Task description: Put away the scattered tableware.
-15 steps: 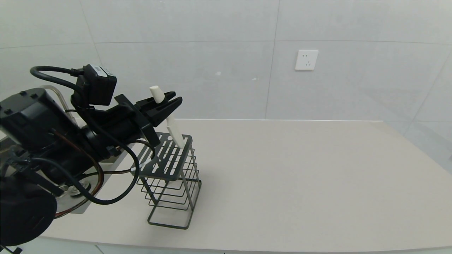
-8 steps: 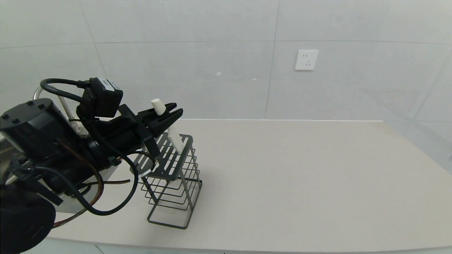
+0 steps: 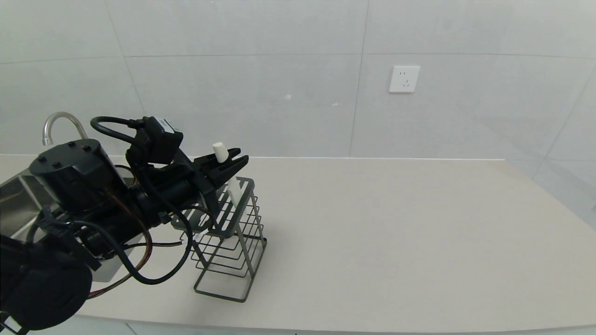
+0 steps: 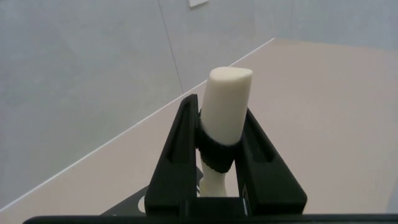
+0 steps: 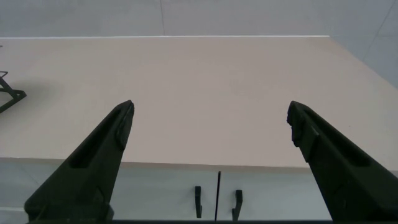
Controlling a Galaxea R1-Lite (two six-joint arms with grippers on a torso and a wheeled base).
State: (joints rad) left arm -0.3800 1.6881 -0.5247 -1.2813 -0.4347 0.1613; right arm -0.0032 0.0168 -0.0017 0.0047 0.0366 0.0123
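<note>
Left gripper point(image 3: 242, 155) jaws clamp white utensil point(image 3: 219, 150), tip at wire rack point(image 3: 233, 260) top; right gripper point(image 5: 210, 112) jaws spread above surface point(image 3: 396, 232).

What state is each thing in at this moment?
rack: upright on the counter.
utensil: tilted, lower end at the rack's slotted top.
left gripper: jaws shut on the utensil.
right gripper: jaws open, holding nothing.
outlet: nothing plugged in.
faucet: no water seen.
</note>
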